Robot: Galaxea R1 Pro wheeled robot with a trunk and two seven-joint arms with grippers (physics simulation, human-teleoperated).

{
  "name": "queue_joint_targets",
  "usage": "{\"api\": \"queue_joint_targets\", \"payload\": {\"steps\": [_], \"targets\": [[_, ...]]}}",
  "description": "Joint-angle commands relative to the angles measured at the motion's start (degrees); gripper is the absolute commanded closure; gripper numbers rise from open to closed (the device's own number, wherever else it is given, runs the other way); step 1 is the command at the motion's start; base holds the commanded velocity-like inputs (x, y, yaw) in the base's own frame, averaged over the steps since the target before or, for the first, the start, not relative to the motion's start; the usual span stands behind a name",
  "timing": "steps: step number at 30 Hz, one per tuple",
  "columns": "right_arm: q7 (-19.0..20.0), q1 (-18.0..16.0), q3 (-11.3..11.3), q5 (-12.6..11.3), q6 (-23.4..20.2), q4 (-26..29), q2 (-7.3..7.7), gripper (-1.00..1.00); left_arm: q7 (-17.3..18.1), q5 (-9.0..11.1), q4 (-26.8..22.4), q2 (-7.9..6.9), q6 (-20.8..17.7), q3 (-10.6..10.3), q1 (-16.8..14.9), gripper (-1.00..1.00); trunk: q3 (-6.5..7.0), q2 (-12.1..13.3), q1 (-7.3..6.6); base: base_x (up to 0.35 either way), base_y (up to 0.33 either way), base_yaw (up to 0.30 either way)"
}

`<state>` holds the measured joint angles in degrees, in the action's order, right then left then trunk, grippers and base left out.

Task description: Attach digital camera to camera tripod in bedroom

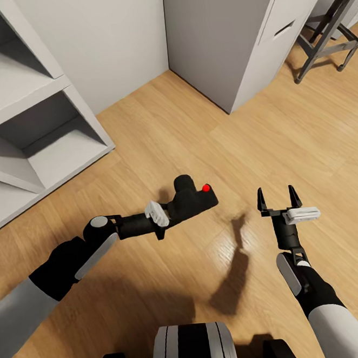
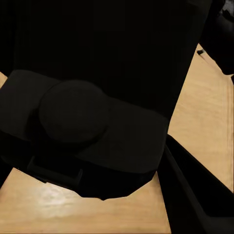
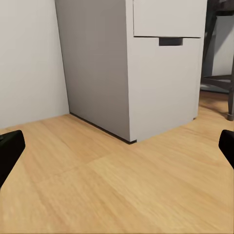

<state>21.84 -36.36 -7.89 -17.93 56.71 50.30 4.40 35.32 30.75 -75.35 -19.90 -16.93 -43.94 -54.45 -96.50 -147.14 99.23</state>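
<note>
**Camera in my left gripper, over a wood floor**

Light wood plank floor (image 1: 159, 142) runs beneath me to a plain white wall (image 1: 107, 38). At far left stands a white open-shelved unit (image 1: 27, 121). My left gripper (image 1: 174, 212) is clamped on the small black boxy digital camera (image 1: 194, 199), held above the floor, its round red button facing up. Beyond it, a grey drawer cabinet (image 1: 232, 38) sits against the wall. My right gripper (image 1: 280, 197) hangs with its fingers spread and nothing between them. At far right are the dark legs of a stool (image 1: 329, 35). I can read no writing or brand anywhere.
</note>
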Motion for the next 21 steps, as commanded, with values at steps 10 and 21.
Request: {"api": "queue_joint_targets", "payload": {"steps": [10, 21], "targets": [[0.6, 0.0, -0.1, -0.5, 0.1, 0.0, 0.0, -1.0, 3.4, 14.3, -0.2, -3.2, -2.7, 0.0, 0.0, 1.0, 0.63, 0.0, -0.01, 0.0, 0.0, 0.0], [0.6, 0.0, 0.0, -0.5, 0.1, 0.0, 0.0, -1.0, 4.6, 15.9, 0.9, -4.69, -3.0, 0.1, 0.0, 1.0, 1.27, 0.0, -0.01, 0.0, 0.0, 0.0]]}}
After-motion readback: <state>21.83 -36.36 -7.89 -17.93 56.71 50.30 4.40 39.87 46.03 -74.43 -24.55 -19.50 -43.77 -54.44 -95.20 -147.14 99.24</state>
